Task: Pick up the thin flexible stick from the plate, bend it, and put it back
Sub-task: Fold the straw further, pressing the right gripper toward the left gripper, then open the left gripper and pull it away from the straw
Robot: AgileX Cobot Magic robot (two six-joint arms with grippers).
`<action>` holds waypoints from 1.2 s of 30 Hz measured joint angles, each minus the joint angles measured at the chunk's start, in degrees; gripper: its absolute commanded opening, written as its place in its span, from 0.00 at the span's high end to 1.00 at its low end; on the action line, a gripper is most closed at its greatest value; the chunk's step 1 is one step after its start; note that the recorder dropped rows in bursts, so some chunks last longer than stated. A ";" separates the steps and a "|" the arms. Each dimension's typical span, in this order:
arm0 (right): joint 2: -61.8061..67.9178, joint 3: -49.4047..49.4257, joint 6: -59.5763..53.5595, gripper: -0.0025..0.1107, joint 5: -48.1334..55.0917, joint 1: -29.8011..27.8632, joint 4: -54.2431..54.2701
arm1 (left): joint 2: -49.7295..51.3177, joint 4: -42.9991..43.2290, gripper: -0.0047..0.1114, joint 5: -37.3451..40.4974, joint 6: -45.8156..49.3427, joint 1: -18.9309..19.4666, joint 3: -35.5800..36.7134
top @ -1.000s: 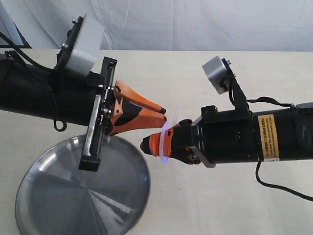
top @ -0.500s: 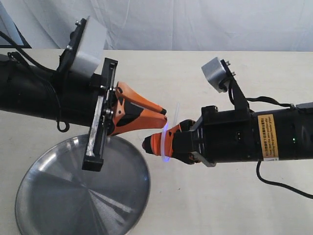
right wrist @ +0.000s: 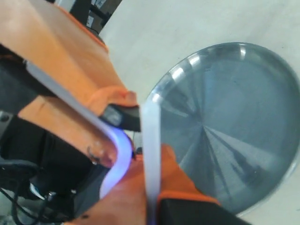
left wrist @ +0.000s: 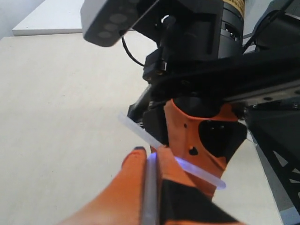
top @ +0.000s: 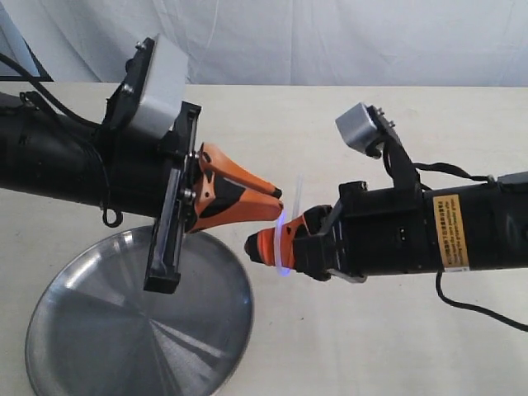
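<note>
The thin flexible stick (top: 283,239), whitish and glowing blue at its bend, curves in the air between the two grippers, its free end pointing up. My left gripper (top: 277,196) is shut on it from the left. From the right, my right gripper (top: 252,246) is shut on it just below. In the left wrist view the stick (left wrist: 201,174) crosses behind my left gripper (left wrist: 151,152). The right wrist view has the stick (right wrist: 119,140) bent round beside my right gripper (right wrist: 151,152). The shiny steel plate (top: 82,289) lies below left of both, holding nothing.
The cream table (top: 371,346) stretches under both arms, with a white cloth backdrop (top: 330,41) at the far edge. The left arm's black body (top: 58,173) hangs over the plate's far rim. The plate (right wrist: 234,117) also fills the right part of the right wrist view.
The left wrist has edged right and rolled a little. The right wrist has rolled slightly and its tip has drawn back a little to the right. The stick stays held between them, still bent.
</note>
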 measured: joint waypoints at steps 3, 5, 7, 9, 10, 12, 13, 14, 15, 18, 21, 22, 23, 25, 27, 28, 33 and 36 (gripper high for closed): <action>0.00 0.00 -4.46 0.99 0.62 0.00 -1.23 | 0.25 0.46 0.96 0.00 0.00 -0.23 0.00; 0.00 -0.10 -7.56 0.99 1.24 0.00 -1.57 | 0.34 0.54 0.96 0.00 0.00 -0.23 0.00; -0.30 -0.46 -12.58 0.99 10.12 0.62 -1.72 | 1.12 -0.05 0.96 -4.03 0.00 -0.23 0.00; -0.44 -0.99 -19.35 0.99 17.11 1.05 -1.17 | 3.50 -0.99 0.96 -9.68 -0.25 -0.23 0.00; -0.54 -1.07 -23.84 0.99 18.89 1.17 -0.88 | 4.40 -1.25 0.96 -11.18 -0.25 -0.23 0.00; -0.80 -1.28 -28.65 0.99 19.43 1.17 -0.15 | 5.45 -1.24 0.96 -12.58 -0.25 -0.23 0.10; -0.80 -1.37 -29.29 0.99 19.43 1.17 0.00 | 5.57 -1.24 0.96 -12.70 -0.25 -0.23 0.10; -0.80 -1.37 -29.86 0.99 19.43 1.17 0.00 | 5.57 -1.24 0.96 -12.79 -0.25 -0.23 0.22; -0.80 -1.37 -30.33 0.99 19.43 1.17 0.00 | 5.57 -1.24 0.96 -12.79 -0.25 -0.23 0.22; -0.80 -1.37 -30.83 0.99 19.43 1.17 0.85 | 5.57 -1.73 0.96 -12.79 -0.25 -0.23 0.22; -0.80 -1.37 -30.95 0.99 19.43 1.17 1.97 | 5.57 -2.13 0.96 -12.79 -0.09 -0.23 0.22; -0.80 -1.37 -30.95 0.99 19.43 1.17 2.40 | 5.57 -2.14 0.96 -12.79 -0.09 -0.23 0.22; -0.80 -1.37 -31.26 0.99 19.43 1.17 2.96 | 5.57 -2.23 0.96 -12.79 -0.09 -0.23 0.22; -0.80 -1.37 -31.26 0.99 17.82 1.17 4.37 | 5.57 -2.46 0.96 -13.13 -0.09 -0.23 0.22; -0.80 -1.37 -31.43 0.99 4.26 1.24 6.16 | 5.93 -3.16 0.96 -12.24 -0.09 -0.23 0.22; -0.80 -1.61 -31.67 0.99 0.77 1.41 6.82 | 5.91 -2.78 0.96 -9.86 -0.09 -0.37 0.33; -0.89 -1.61 -31.81 0.99 1.26 1.41 9.20 | 5.64 -3.09 0.96 -9.81 -1.10 -0.61 0.33; -0.89 -1.61 -31.81 0.99 1.26 1.41 9.71 | 5.64 -3.25 0.96 -9.95 -1.76 -0.61 0.33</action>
